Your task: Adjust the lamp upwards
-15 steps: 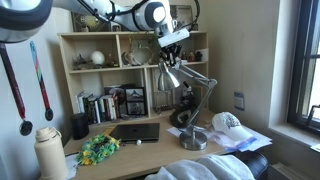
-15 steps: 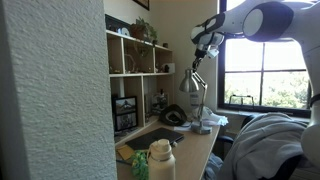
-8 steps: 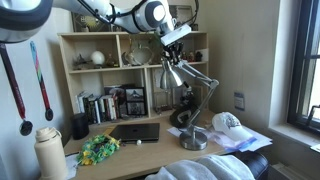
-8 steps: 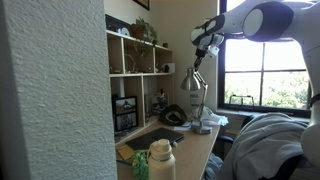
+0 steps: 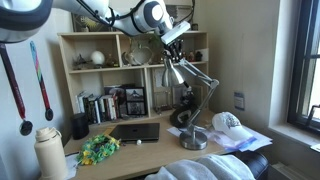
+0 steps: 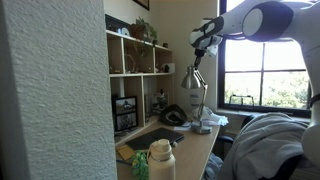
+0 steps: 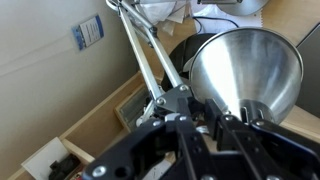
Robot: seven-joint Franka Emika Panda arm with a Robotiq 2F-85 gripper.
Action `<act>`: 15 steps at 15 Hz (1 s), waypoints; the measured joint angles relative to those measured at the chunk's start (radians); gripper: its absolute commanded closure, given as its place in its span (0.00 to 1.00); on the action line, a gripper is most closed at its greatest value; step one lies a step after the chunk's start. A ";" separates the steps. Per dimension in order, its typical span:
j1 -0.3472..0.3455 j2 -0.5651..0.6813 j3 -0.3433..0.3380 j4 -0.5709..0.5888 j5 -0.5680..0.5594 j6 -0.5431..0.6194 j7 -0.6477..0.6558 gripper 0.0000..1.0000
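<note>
The silver desk lamp stands on the desk in front of the shelves. Its shiny cone shade (image 5: 172, 74) hangs from a thin jointed arm (image 5: 206, 95) over a round silver base (image 5: 193, 141). It also shows in an exterior view (image 6: 190, 81). My gripper (image 5: 172, 48) sits on top of the shade's neck and is shut on it; it shows too in an exterior view (image 6: 197, 60). In the wrist view the shade (image 7: 245, 62) and the arm rods (image 7: 148, 58) lie just beyond my gripper's fingers (image 7: 200, 125).
A wooden shelf unit (image 5: 100, 62) with books stands right behind the lamp. A black microscope-like object (image 5: 186, 103), a white cap (image 5: 228, 124), a dark laptop (image 5: 135, 131), a yellow-green bundle (image 5: 99, 149) and a bottle (image 5: 48, 152) are on the desk. A window (image 6: 265, 70) is beyond.
My gripper and the lamp shade have risen a little, and the shade's neck sits higher against the shelves.
</note>
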 measured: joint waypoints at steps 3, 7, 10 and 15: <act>0.004 0.000 0.000 0.000 -0.027 0.006 0.000 0.92; 0.006 0.000 0.000 -0.001 -0.073 0.023 0.000 0.92; 0.008 0.001 0.000 -0.001 -0.109 0.043 0.001 0.92; 0.009 0.003 -0.001 -0.002 -0.154 0.075 0.002 0.93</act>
